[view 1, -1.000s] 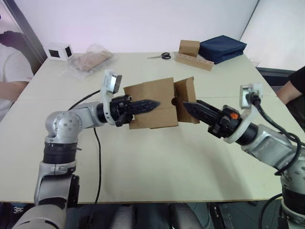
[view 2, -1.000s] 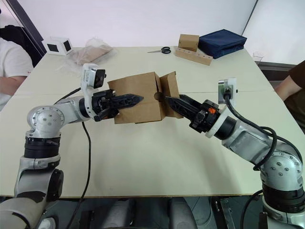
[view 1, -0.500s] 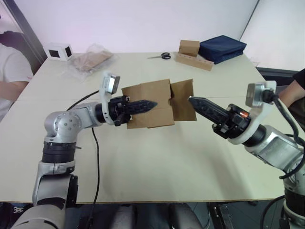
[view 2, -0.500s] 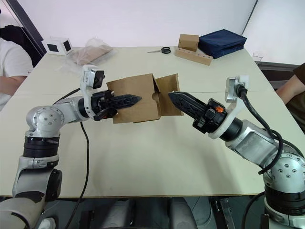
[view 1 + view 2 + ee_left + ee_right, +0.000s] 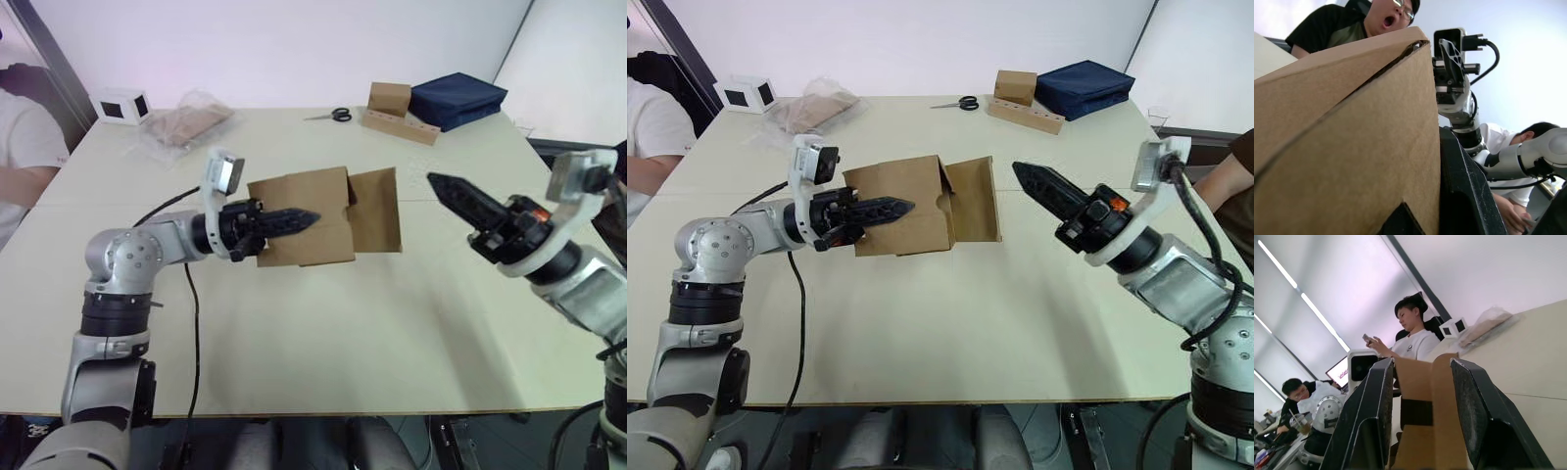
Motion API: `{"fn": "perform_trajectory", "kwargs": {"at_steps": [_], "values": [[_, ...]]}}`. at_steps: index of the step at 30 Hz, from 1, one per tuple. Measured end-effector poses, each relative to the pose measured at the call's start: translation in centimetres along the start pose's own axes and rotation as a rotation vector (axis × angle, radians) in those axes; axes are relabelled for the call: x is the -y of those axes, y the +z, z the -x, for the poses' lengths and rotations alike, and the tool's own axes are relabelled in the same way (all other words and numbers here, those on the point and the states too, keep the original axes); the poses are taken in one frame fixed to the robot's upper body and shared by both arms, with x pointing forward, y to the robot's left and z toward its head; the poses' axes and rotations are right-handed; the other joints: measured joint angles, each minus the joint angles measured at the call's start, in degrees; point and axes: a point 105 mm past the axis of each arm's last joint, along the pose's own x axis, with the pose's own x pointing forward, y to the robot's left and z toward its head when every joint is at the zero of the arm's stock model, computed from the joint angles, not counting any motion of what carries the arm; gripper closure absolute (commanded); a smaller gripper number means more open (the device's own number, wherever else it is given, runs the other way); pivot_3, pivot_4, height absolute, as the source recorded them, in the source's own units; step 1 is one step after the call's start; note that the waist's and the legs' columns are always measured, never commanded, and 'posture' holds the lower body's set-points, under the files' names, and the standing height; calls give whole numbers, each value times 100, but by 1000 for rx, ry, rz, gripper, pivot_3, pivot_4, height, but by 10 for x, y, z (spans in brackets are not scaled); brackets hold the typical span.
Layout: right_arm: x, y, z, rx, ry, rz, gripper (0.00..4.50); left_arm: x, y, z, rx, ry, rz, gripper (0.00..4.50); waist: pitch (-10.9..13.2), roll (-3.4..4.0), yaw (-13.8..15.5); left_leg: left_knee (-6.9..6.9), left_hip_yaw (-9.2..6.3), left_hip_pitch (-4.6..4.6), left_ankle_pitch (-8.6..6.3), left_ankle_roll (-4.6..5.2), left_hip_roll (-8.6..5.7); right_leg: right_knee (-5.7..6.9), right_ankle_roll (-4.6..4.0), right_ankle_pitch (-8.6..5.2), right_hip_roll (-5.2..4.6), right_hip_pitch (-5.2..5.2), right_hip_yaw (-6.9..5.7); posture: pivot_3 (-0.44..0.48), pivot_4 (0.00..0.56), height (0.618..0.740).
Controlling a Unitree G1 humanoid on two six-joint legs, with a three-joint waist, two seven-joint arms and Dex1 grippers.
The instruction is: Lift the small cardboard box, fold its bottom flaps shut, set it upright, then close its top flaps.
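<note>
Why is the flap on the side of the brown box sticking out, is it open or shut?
Open. The flap swings outward from the small cardboard box toward the right gripper, which is apart from it.

we see the small cardboard box held above mid-table, scissors at the far edge, white box at the far left corner.

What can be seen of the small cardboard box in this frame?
The small cardboard box is plain brown corrugated card, unprinted, held up tipped with its open end toward the robot's right. One flap stands swung out there. The left gripper is clamped on its near wall; the right gripper is apart from it, jaws open.
</note>
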Motion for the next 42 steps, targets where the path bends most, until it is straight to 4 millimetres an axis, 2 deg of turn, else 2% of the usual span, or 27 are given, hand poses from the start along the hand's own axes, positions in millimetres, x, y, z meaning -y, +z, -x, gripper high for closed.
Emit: {"fn": "perform_trajectory", "kwargs": {"at_steps": [2,4,6,17,27,42], "values": [[6,-7,1,-22,-19,0,2655,2,0,-1,2,-11,1,4500,0,0,-1,-1,0,0,0,0,0,-1,0,0,1,0,0,0,150,740],[15,-26,2,-76,-41,-37,2655,2,0,-2,4,-16,5,4500,0,1,-2,-1,0,0,0,0,0,0,0,0,1,-2,1,0,150,740],[18,-36,0,-97,-36,-60,2655,3,0,-4,4,-21,10,4500,1,2,-5,-1,1,0,0,0,0,0,0,0,0,-2,2,0,150,740],[8,-40,-5,-100,15,-64,2655,3,-1,-8,9,-22,19,4500,1,2,-2,-1,1,0,0,0,0,0,0,0,0,-1,1,0,150,740],[10,-43,-7,-98,2,-61,2655,3,1,-13,17,-20,19,4500,1,2,-3,-1,1,0,0,0,0,0,0,0,0,-1,1,0,150,740],[-13,-38,-14,-71,18,-10,2655,-6,0,-18,39,33,9,4500,1,2,-2,-1,0,0,0,0,0,0,0,0,0,-1,1,0,150,740]]}}
